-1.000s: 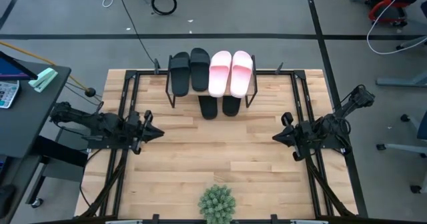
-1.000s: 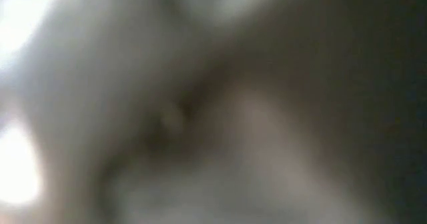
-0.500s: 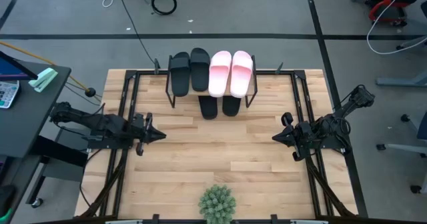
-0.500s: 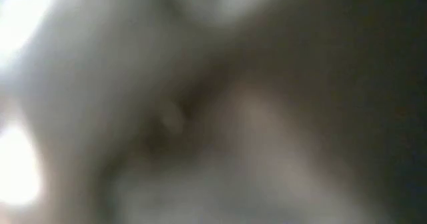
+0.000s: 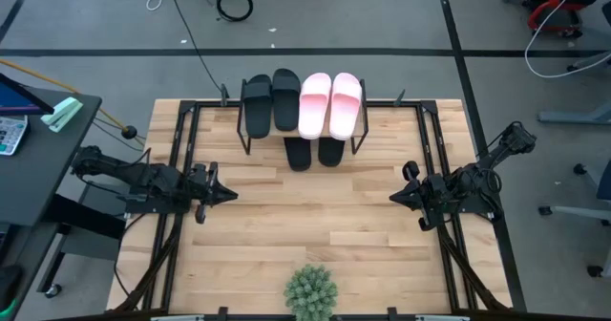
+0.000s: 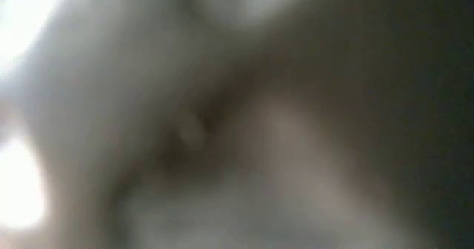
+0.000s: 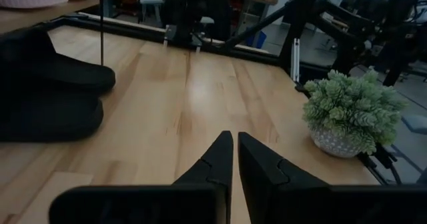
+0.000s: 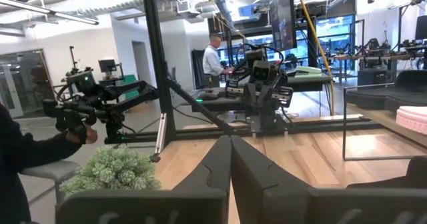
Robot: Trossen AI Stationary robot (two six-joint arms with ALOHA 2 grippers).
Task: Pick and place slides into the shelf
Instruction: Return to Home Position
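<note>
Looking down from above, all six slides are at the shelf (image 5: 364,130) — a black pair (image 5: 270,101) and a pink-to-white pair (image 5: 330,103) lie side by side on top of it, black on the left half and pink on the right. Another black pair (image 5: 314,153) sits underneath, ends poking out from under the shelf's front edge.

Left claw (image 5: 229,194) hangs low over the counter (image 5: 315,225), well off to the shelf's front-left, fingers pressed together with nothing between them. Right claw (image 5: 393,198) mirrors it off the shelf's front-right, fingers together too and holding nothing. Both point inward, toward each other.

Little green plant (image 5: 310,290) stands well in front of the shelf, at the counter's opposite edge. Low view is just a blur — can't make out anything there. Right wrist view catches a person's dark sleeve (image 8: 20,151) in the room beyond.
</note>
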